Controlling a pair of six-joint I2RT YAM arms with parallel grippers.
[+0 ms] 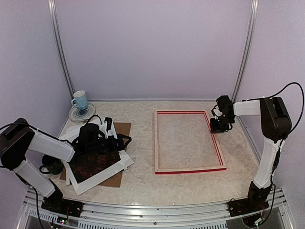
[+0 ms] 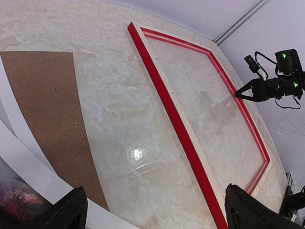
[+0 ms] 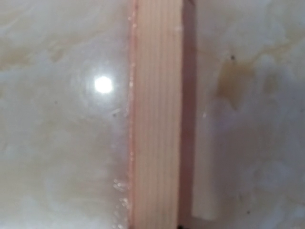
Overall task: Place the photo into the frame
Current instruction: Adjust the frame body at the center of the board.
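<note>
The frame (image 1: 189, 170) lies flat on the table right of centre, pale wood back up and red edges showing (image 2: 181, 129). My right gripper (image 1: 219, 128) is down on the frame's right bar near its far corner, jaws narrow (image 2: 238, 94). The right wrist view shows only that wooden bar (image 3: 157, 119) close up, and no fingers. The photo (image 1: 95, 163), dark red-brown, lies in the pile at the left, under the white mat (image 1: 102, 177); much of it shows (image 2: 14, 200) through the mat's window. My left gripper (image 2: 155, 214) hovers over the pile's right edge, open and holding nothing (image 1: 116, 142).
A brown backing board (image 1: 123, 129) lies under the pile (image 2: 47, 95). A blue cup (image 1: 80, 100) stands on a saucer (image 1: 82, 114) at the back left. A dark object (image 1: 50, 167) sits by the left arm. Purple walls close the table in.
</note>
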